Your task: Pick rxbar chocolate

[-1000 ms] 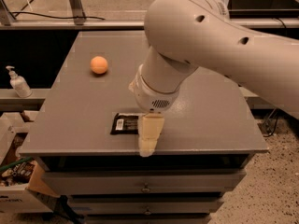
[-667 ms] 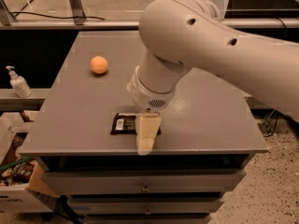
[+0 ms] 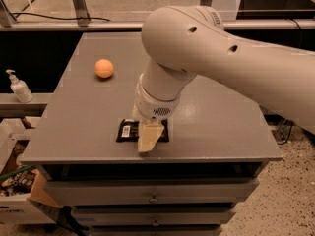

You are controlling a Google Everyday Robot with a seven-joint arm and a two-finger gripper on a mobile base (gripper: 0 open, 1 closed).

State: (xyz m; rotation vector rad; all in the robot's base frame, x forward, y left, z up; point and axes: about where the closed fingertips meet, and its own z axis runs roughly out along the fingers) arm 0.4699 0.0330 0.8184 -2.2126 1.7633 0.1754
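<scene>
- Nearest the camera, a stack of drawers (image 3: 152, 193) sits below the rxbar chocolate (image 3: 127, 130), under the front lip of the grey desk (image 3: 221, 132).
- The rxbar chocolate lies flat close to that front edge, its white label patch at the end showing left of the gripper (image 3: 149, 137); only the middle of the black wrapper is hidden.
- The gripper hangs directly over the bar's middle, pointing down at it and covering that part, with the right end showing. It is partly open and closing, low at the bar's level; whether it is already touching the wrapper cannot be told from this angle.
- Judged by its look, the bar is light and fairly stiff but thin, and its foil is likely slick. A pinch across the short width at mid-length looks safest, set low enough to catch the edges without skidding off.
- The robot's pale arm (image 3: 197, 48) rises behind the bar and sweeps away to the right.
- An orange ball (image 3: 104, 68) rests well behind the bar and to its left, clear of the approach.
</scene>
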